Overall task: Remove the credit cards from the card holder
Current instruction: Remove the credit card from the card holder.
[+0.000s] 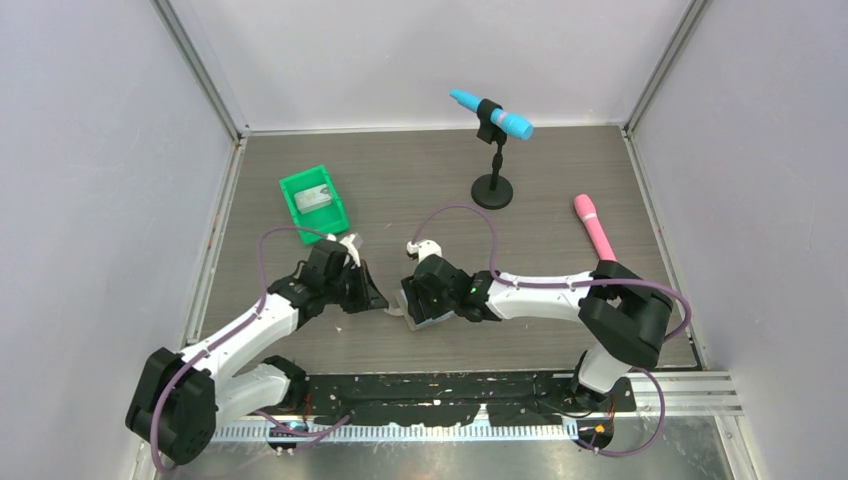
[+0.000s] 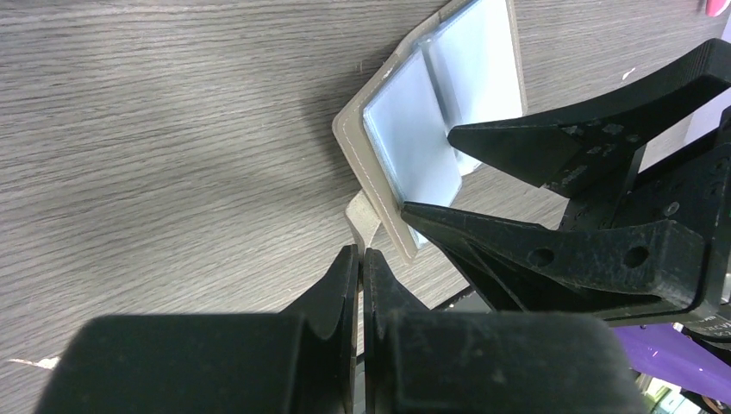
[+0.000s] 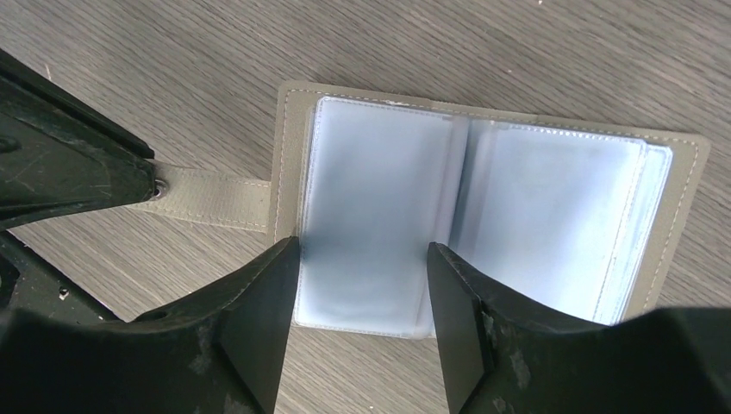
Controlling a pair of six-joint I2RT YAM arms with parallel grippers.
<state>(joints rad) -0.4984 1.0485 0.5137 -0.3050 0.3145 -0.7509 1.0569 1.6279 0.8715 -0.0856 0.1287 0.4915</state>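
Grey wooden boards make up the table (image 1: 420, 170), and pale walls are seen on three sides. Only from the top view can the far things be seen in full: a green bin (image 1: 291, 186) in the upper left with a small grey thing (image 1: 313, 198) inside, a blue microphone (image 1: 492, 113) on a black stand in the upper middle, and a pink microphone (image 1: 594, 226) laid flat on the right.

From up there, the card holder (image 3: 526, 216) is almost hidden under the arms in the lower middle of the frame. It is shown best in the right wrist view. It is open and tilted, its tab end held up off the table, with the pale blue pockets (image 3: 371, 216) facing up. Whether credit cards are in the pockets cannot be told, as the plastic looks foggy.

The right gripper (image 3: 362, 259) is held right over the left half of the holder. Its fingers are kept apart, one at the outer edge and one by the fold. Whether the pocket is being pressed cannot be told.

The grey tab (image 3: 215, 197) is stuck out on the left side. It is pinched at its end by the left gripper (image 2: 361, 256), whose fingers are pressed tight together, as is seen in the left wrist view.

The left arm is stretched from the lower left up to the middle. The right arm is bent at the lower right, and its front part is pointed left. The two grippers are brought nose to nose.
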